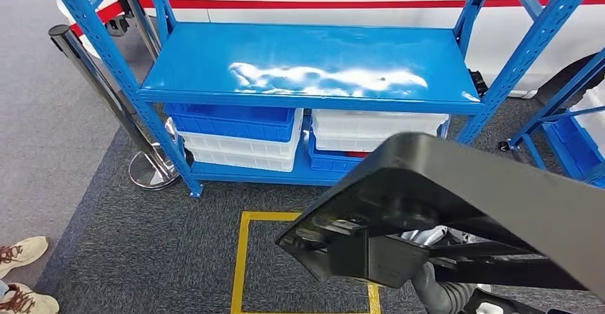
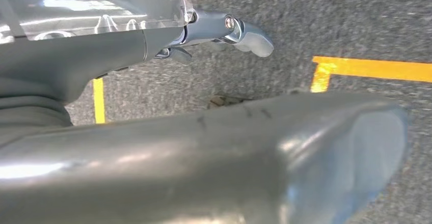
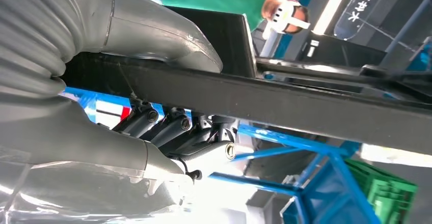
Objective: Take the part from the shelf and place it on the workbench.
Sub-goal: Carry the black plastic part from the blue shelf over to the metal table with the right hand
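Item: floor, grey short-pile carpet (image 1: 143,257), with a yellow taped square (image 1: 242,257) marked on it; a person's tan shoes (image 1: 21,253) at the far left edge. Item: two polished metal barrier posts (image 1: 93,71), slanted in frame, round base beside the rack. Item: blue steel shelf (image 1: 307,68), perforated uprights, glossy top deck catching glare; stacked blue and white plastic bins (image 1: 235,139) on the level beneath. Item: left hand (image 2: 224,30), smooth grey shell, hanging above the carpet and tape; fingers slightly curled with nothing in them, no more can be told. Item: the part (image 1: 456,193), a flat black panel of matte moulded plastic, rounded corner and ribbed underside, held off the shelf at the lower right, close under the camera; its long axis runs from the near centre out toward the right edge. Item: right hand (image 3: 153,132), thumb (image 3: 168,35) lying over one face of the panel's edge, dark fingers (image 3: 168,127) under the other, clamping it. Judgement: the right hand alone carries the panel; the workbench is not in view, so turning to find it comes next.
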Motion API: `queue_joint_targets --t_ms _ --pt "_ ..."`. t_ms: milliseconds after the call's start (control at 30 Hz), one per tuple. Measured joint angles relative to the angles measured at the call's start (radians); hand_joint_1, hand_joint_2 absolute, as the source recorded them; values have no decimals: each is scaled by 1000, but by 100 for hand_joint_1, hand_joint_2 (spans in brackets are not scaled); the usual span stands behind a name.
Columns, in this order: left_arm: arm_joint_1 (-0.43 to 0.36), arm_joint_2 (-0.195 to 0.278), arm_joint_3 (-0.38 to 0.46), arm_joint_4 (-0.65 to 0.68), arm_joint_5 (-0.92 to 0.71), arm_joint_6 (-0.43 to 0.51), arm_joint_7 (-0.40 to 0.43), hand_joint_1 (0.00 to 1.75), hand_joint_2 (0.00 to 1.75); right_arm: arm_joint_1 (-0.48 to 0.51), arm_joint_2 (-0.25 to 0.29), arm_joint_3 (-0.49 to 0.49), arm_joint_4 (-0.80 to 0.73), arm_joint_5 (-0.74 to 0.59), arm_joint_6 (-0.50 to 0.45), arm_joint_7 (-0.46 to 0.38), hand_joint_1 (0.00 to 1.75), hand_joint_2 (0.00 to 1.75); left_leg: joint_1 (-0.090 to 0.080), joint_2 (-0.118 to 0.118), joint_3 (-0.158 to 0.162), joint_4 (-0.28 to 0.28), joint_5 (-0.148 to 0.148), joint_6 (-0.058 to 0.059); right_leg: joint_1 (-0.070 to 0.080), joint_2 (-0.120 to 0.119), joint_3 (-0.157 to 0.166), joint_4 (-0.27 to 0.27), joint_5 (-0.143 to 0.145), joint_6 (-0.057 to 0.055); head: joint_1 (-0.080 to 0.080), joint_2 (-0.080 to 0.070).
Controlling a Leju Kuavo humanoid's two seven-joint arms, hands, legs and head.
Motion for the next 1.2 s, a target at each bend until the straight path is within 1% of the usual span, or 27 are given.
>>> queue_joint_targets --t_ms 33,100,133,167,200,233,300,333,367,467,533,567,633,667,700,733,767,800,833,867,900,933,1000,1033,1100,1167,1200 --pt "1 0 0 0 -1 2 5 0 0 -1 0 -1 -4 2 0 0 166 175 2 0 -14 37 -35 -4 -1 -2 -7 -1 9 -8 0 0" --pt "1 1 0 0 -3 5 11 0 0 -1 0 -3 -12 4 1 0 166 175 3 -1 -56 163 -128 -10 2 -5 -24 0 24 -16 -1 0" --pt "1 1 0 0 -3 5 13 0 0 -1 0 -3 -14 4 1 0 166 175 3 -1 -72 226 -156 -12 5 -6 -34 2 30 -17 -1 0" --pt "1 1 0 0 -3 6 14 0 0 0 0 -4 -15 4 1 0 166 175 3 -1 -76 264 -165 -13 7 -6 -43 4 36 -18 -1 0" --pt "2 1 0 0 -3 7 14 0 0 0 0 -4 -15 4 2 0 166 175 3 -1 -62 265 -155 -12 9 -6 -52 8 40 -17 -1 0" --pt "2 2 0 0 -3 8 16 0 0 0 0 -5 -17 4 3 0 166 175 2 -1 -24 222 -133 -7 11 -6 -59 11 44 -16 -1 0" --pt "1 4 0 0 -2 10 19 0 0 0 -1 -7 -22 4 7 0 166 175 -3 0 78 76 -99 9 15 -8 -67 17 47 -12 0 0" --pt "1 6 0 0 -2 11 20 0 0 0 -1 -9 -25 3 11 0 166 175 -7 0 116 18 -91 16 15 -9 -69 19 49 -9 0 0" --pt "1 7 0 0 -1 12 21 0 0 -1 -1 -10 -26 3 15 0 166 175 -10 1 134 -11 -91 22 15 -10 -71 20 51 -6 0 0" --pt "3 8 0 0 0 12 24 0 0 -2 -2 -14 -29 0 30 0 166 175 -13 1 134 -29 -87 30 13 -12 -74 19 57 6 0 0" --pt "3 6 0 0 0 13 26 0 0 -3 -5 -21 -30 -3 42 0 166 175 -7 3 134 -43 -77 40 13 -8 -83 35 44 17 0 0" --pt "3 5 0 0 1 13 27 0 0 -4 -8 -24 -30 -6 49 0 166 175 -3 5 133 -49 -71 44 12 -5 -98 66 23 23 1 0" --pt "4 4 0 0 3 18 35 0 0 -3 -13 -31 -29 -16 66 0 166 175 -1 9 127 -52 -65 49 4 1 -156 186 -43 34 3 0" --pt "4 4 1 0 6 23 41 0 0 -3 -15 -33 -28 -19 74 0 166 175 -1 12 124 -51 -65 49 -1 2 -186 249 -67 39 3 0" --pt "5 4 1 0 8 29 48 0 0 -2 -17 -35 -28 -21 80 0 166 175 0 15 121 -49 -64 48 -5 1 -207 290 -74 43 3 0" --pt "6 4 2 0 12 36 54 0 0 -2 -18 -38 -28 -21 84 0 166 175 0 20 120 -46 -65 47 -10 1 -209 292 -61 47 3 0" --pt "7 3 3 0 14 44 59 0 0 -2 -19 -42 -28 -20 88 0 166 175 1 25 120 -43 -66 45 -14 -2 -192 256 -31 50 3 0" --pt "7 3 5 0 17 50 63 0 0 -3 -19 -46 -28 -20 90 0 166 175 2 29 120 -39 -69 41 -17 -11 -161 190 9 52 3 0" --pt "7 3 8 0 21 56 67 0 0 -5 -20 -50 -28 -19 93 0 166 175 1 34 119 -34 -72 36 -16 -28 -129 123 37 52 3 0" --pt "8 4 11 0 25 63 69 0 0 -7 -21 -54 -28 -19 97 0 166 175 -1 38 118 -30 -75 30 -13 -40 -107 72 55 48 3 0" --pt "8 5 15 0 28 71 70 0 0 -9 -21 -57 -28 -19 101 0 166 175 -3 43 117 -26 -77 24 -10 -50 -96 42 62 43 3 0" --pt "9 6 18 -1 31 81 70 0 0 -11 -21 -60 -28 -19 106 0 166 175 -6 49 115 -25 -78 19 -7 -50 -97 36 59 36 3 0" --pt "9 8 24 -2 34 103 71 0 0 -12 -22 -67 -29 -17 117 0 166 175 -4 59 114 -22 -82 8 -6 -32 -104 34 64 21 3 0" --pt "9 10 26 -3 35 115 70 0 0 -13 -22 -69 -29 -15 121 0 166 175 -2 52 110 -11 -93 2 -7 -25 -105 32 67 14 3 0" --pt "9 12 32 -4 37 139 68 0 0 -18 -22 -71 -29 -11 127 0 166 175 2 25 76 69 -147 -5 -8 -11 -107 28 73 0 3 0" --pt "11 14 36 -4 35 159 67 0 0 -21 -22 -71 -29 -8 127 0 166 175 2 6 15 207 -213 -7 -5 5 -112 29 76 -6 2 0" --pt "13 16 37 -5 33 168 67 0 0 -21 -22 -71 -29 -7 125 0 166 175 2 3 -8 257 -227 -7 -3 14 -113 30 77 -7 2 0"
